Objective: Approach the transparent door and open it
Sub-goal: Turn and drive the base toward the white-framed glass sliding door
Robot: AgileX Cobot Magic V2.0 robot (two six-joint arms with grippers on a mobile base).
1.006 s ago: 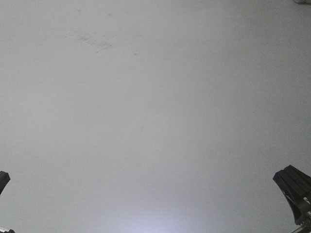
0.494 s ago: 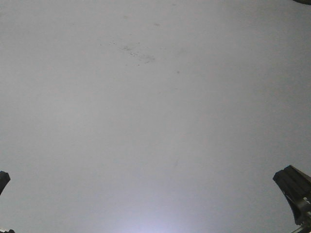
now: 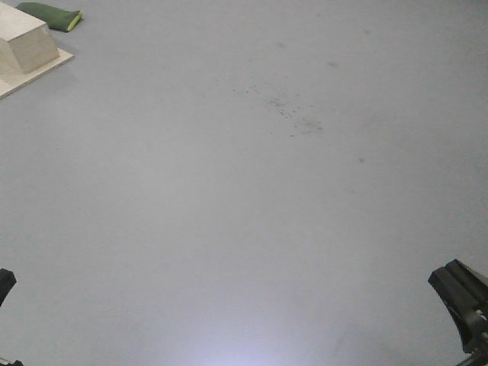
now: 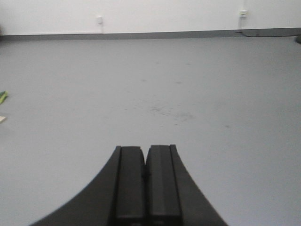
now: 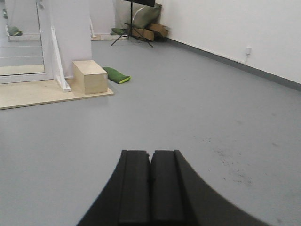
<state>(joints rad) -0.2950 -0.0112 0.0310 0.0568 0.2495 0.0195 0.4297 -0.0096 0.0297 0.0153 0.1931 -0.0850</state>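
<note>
Transparent door [image 5: 22, 44] at wooden platform [image 5: 47, 96] far-left edge, handle unclear; my left gripper [image 4: 145, 155] and right gripper [image 5: 150, 157] both pinched together.

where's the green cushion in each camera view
Front view: green cushion in the top left corner, behind the wooden box.
Left wrist: only a green sliver at the left edge.
Right wrist: left of centre, just right of the box.
Shared landmark: the dark speckled stain on the floor.
</note>
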